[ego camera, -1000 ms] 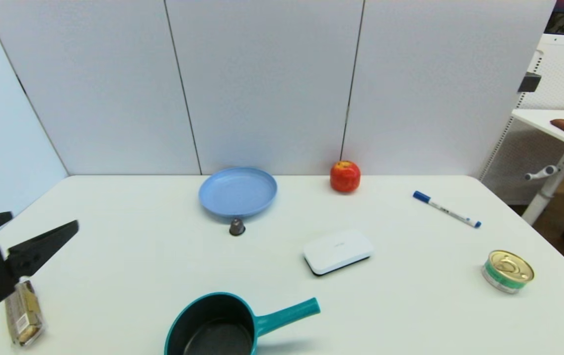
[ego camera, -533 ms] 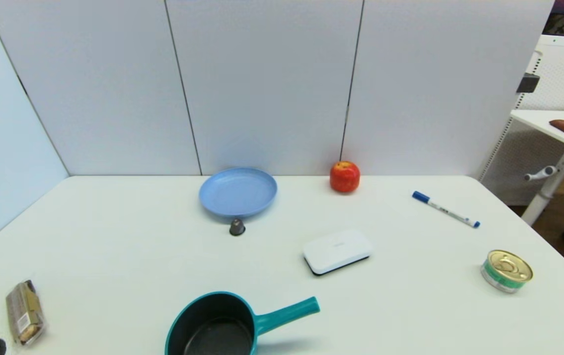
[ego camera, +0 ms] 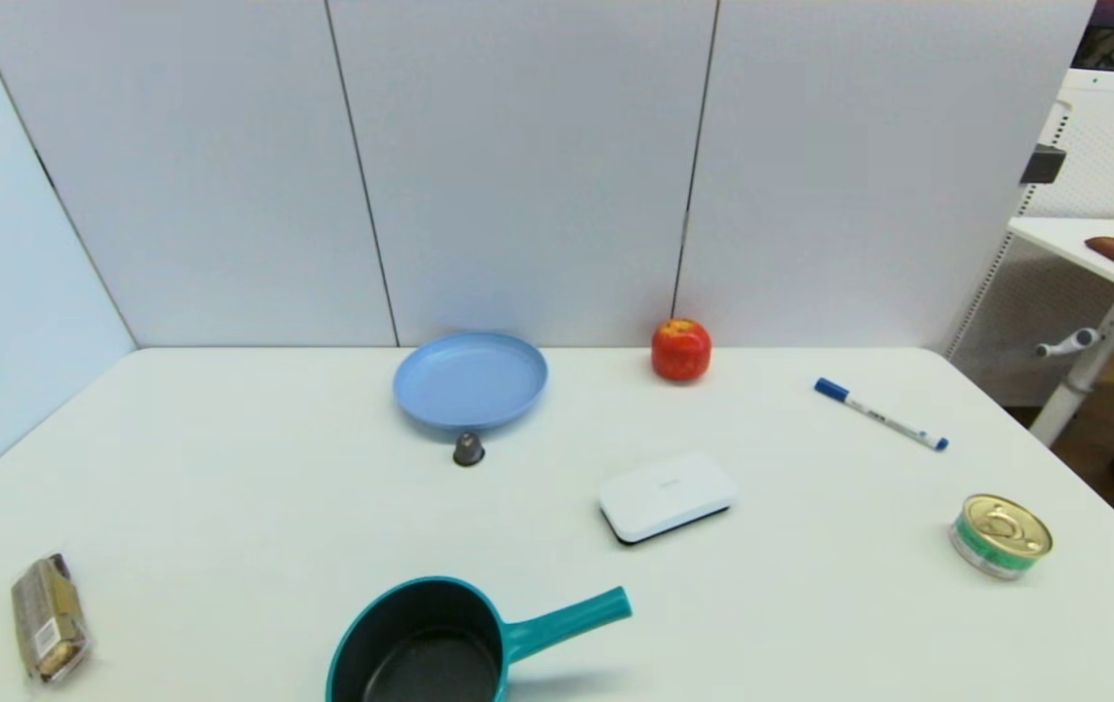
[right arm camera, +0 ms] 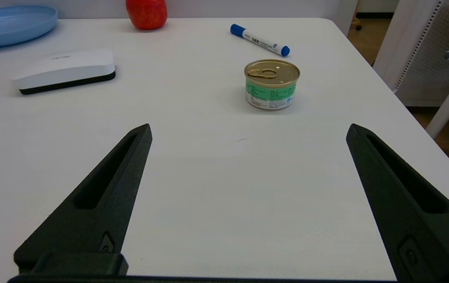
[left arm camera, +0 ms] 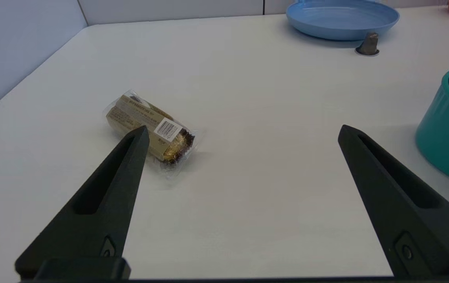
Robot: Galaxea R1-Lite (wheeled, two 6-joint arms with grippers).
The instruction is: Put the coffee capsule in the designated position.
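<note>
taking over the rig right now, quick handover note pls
Left gripper: open, empty, low over the table's near left, by the wrapped snack; out of the head view.
Right gripper: open, empty, near right, facing the green tin can.
Coffee capsule: upright on the table, just in front of the blue plate, outside it, nothing holding it.
Done: can't tell whether that spot is the designated one.
Left: confirm it; if not, grasp and place the capsule.

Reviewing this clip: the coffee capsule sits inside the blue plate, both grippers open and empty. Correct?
Not quite. The coffee capsule stands on the table just in front of the blue plate, not inside it, as the head view shows. Left gripper and right gripper are open and empty.
</note>
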